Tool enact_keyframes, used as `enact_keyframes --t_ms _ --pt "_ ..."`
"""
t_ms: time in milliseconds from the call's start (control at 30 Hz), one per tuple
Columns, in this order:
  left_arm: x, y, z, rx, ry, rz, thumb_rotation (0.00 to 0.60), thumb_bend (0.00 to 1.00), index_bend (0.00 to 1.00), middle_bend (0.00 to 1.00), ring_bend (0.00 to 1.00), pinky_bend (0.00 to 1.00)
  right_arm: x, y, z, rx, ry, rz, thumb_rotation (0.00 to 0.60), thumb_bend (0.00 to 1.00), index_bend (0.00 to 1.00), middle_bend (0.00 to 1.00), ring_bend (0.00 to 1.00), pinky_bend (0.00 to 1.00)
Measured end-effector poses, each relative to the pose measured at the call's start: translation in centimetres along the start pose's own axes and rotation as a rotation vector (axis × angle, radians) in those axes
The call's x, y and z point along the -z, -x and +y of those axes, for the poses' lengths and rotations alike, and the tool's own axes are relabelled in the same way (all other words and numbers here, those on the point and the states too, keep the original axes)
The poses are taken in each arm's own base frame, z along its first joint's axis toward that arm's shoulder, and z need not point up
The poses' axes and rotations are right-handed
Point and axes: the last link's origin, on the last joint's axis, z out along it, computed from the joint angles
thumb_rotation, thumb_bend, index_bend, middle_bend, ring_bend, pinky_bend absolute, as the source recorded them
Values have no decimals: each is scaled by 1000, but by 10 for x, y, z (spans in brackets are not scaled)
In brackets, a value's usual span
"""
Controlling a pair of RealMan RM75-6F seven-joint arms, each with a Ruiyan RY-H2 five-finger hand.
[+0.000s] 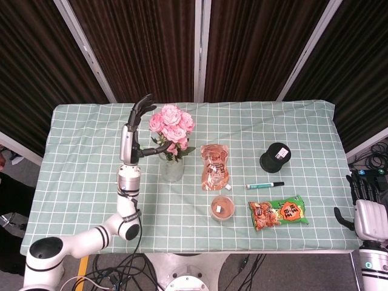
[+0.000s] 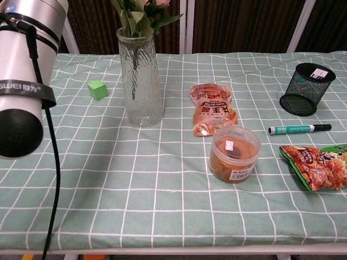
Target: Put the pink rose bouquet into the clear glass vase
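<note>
The pink rose bouquet (image 1: pixel 171 124) stands in the clear glass vase (image 1: pixel 171 169), blooms above the rim. In the chest view its green stems and leaves (image 2: pixel 139 17) reach down inside the vase (image 2: pixel 141 81). My left hand (image 1: pixel 138 129) is just left of the blooms, with its fingers spread upward and the thumb reaching toward the stems; it grips nothing. The left forearm (image 2: pixel 24 70) fills the chest view's left edge. My right hand (image 1: pixel 365 205) hangs off the table's right front corner, holding nothing.
A small green cube (image 2: pixel 97 89) lies left of the vase. Right of the vase are an orange pouch (image 1: pixel 215 167), a lidded jar (image 1: pixel 222 208), a marker (image 1: pixel 265 184), a snack bag (image 1: pixel 277 213) and a black mesh cup (image 1: pixel 276 157).
</note>
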Motion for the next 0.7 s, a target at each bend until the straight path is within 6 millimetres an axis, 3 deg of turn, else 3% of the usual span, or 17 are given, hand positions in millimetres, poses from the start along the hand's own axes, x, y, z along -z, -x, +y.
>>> enact_keyframes --t_ms 167,300,567,700 --pt "-4 -14 5 -28 20 26 600 0 137 114 154 234 0 -2 -1 -1 -3 5 600 247 0 0 0 0" --pt "-8 -37 6 -93 34 56 600 0 137 114 154 235 1 -3 -1 -2 -6 10 600 247 0 0 0 0" --pt "7 -117 0 -373 -12 101 600 61 162 126 154 232 4 -7 -2 2 -17 35 600 247 0 0 0 0" --pt "21 -143 -3 -547 -81 71 600 62 186 131 149 201 4 -5 -1 1 -11 29 600 247 0 0 0 0"
